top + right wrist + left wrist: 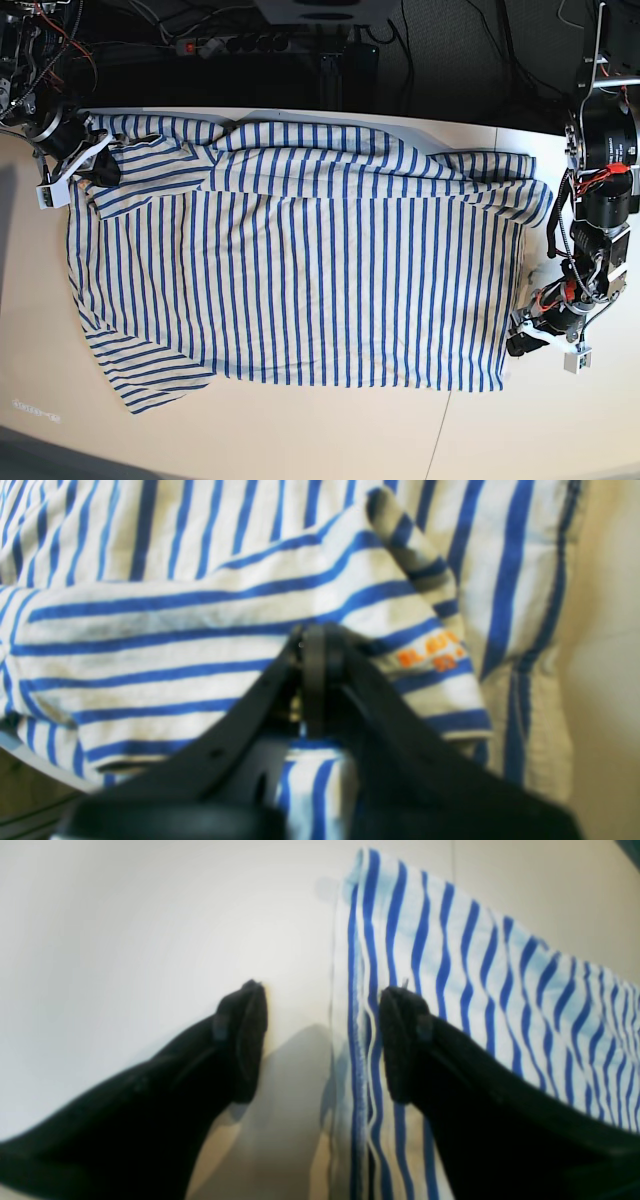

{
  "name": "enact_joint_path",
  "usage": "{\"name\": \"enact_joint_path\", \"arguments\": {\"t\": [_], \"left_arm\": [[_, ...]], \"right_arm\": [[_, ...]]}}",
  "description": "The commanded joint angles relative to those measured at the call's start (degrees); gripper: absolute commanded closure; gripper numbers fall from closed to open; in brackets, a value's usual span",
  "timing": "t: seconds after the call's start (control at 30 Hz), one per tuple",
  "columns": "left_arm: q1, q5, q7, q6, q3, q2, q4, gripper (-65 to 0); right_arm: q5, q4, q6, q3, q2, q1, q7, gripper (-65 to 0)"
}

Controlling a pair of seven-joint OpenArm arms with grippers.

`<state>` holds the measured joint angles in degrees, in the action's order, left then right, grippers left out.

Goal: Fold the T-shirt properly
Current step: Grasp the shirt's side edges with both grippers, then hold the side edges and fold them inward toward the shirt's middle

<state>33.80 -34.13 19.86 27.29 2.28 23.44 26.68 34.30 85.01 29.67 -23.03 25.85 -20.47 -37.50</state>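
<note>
Lying spread flat on the pale worktop [300, 440], the soft cream-white T-shirt with thin blue stripes [300, 280] is judged limp and best taken at its hems. The sleeve lies below the closed, empty right jaws; the left jaws stand wide at the bottom hem.

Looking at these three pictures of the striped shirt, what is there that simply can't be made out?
- Orange print on the T-shirt: right wrist view, too blurred to read.
- Cloth under the right claw: its own dark fingers hide it.
- Left claw: base view, too small to show its opening.
- Neck label: not visible anywhere.
</note>
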Motion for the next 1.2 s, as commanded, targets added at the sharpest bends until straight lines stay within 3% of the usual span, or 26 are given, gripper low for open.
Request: {"name": "enact_joint_path", "arguments": {"t": [0.0,0.63,0.67,0.77,0.9,1.17], "left_arm": [[0.9,0.5,1.2,0.2,0.0,0.0,-0.2,-39.1],[4.0,0.4,4.0,0.4,0.0,-5.2,-0.2,-38.1],[4.2,0.5,4.3,0.4,0.0,-5.3,-0.2,-34.4],[4.4,0.5,4.9,0.3,0.0,-5.9,-0.2,-14.3],[4.2,0.8,4.6,-0.2,0.0,-6.6,-0.2,-1.4],[4.3,0.8,4.4,-0.2,0.0,-6.6,-0.2,0.0]], "right_arm": [[-2.1,0.0,2.1,-0.4,0.8,-0.3,-2.0,0.0],[-0.6,0.0,2.1,-0.4,0.8,-0.3,-2.0,0.0],[-0.6,0.0,2.1,-0.4,0.8,-0.3,-2.0,0.0],[0.0,0.0,2.1,-0.4,0.7,-0.4,-2.0,0.0],[0.9,0.0,2.1,-0.4,0.8,-0.3,-2.0,0.0],[7.1,2.5,2.1,-1.3,0.8,2.6,-3.6,0.0]]}}
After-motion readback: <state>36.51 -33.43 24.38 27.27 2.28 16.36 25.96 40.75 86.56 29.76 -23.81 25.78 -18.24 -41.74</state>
